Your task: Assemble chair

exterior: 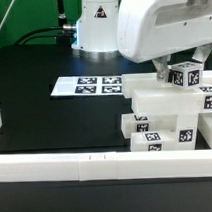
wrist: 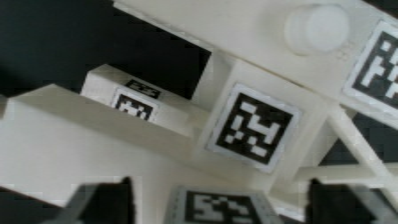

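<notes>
Wrist view: the gripper [wrist: 222, 198] is spread wide, one dark finger on each side of a tagged white chair piece [wrist: 249, 125]. From here I see a gap on both sides, so it is holding nothing.
Exterior view: the chair [exterior: 165, 116] is a stack of blocky white tagged parts on the black table [exterior: 45, 127]. It sits at the exterior view's right, close against the front border rail [exterior: 87, 167], with the gripper right over its top.
Elsewhere: the marker board [exterior: 88, 87] lies flat, well apart from the stack, toward the exterior view's left.
Joint: I cannot tell whether the top piece is fully seated; the seams are too small to read.
Snag risk: the fingers [wrist: 98, 200] straddle the piece closely. If the gripper pulls away at a slant, a fingertip could catch an edge and tip or twist the piece.
Loose-fit risk: if that piece is only resting in place, a light brush could shift it and spoil the alignment.
Stack risk: a sideways knock might slide the whole stack along the rail.
Safest move, I'd say: lift straight up before travelling anywhere.
</notes>
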Robot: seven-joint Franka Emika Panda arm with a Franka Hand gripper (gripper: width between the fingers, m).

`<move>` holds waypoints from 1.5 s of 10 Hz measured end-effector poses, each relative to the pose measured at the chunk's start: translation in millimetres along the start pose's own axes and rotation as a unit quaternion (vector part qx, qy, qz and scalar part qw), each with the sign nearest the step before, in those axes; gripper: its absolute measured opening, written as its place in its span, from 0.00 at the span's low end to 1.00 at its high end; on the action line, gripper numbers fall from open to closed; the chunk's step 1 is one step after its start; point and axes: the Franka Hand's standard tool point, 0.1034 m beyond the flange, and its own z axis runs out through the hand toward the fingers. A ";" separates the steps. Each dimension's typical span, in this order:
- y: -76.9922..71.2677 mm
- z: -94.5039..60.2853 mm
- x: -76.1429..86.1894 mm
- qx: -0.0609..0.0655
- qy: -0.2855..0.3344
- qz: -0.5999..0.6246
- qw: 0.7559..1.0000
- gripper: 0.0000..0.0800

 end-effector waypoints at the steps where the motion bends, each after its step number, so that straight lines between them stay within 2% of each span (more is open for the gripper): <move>1: 0.1 0.0 0.0 0.000 0.000 0.000 1.000 0.76; 3: 0.3 -0.1 -0.1 0.000 0.000 0.000 1.000 0.81; 5: 9.0 -12.0 4.5 0.002 0.015 0.007 1.000 0.81; 6: 13.3 -19.8 10.6 -0.001 0.039 0.009 0.999 0.81; 7: 17.6 -27.7 14.4 -0.012 0.068 0.006 0.998 0.81; 8: 19.1 -31.1 11.3 -0.012 0.091 0.015 0.996 0.81; 12: 19.1 -27.1 8.6 -0.012 0.086 0.016 0.996 0.81; 13: 17.6 -27.2 9.5 -0.011 0.086 0.020 0.996 0.81; 14: 10.7 -29.4 14.8 0.001 0.090 0.041 0.995 0.81; 15: 8.2 -31.1 19.6 0.007 0.094 0.054 0.994 0.81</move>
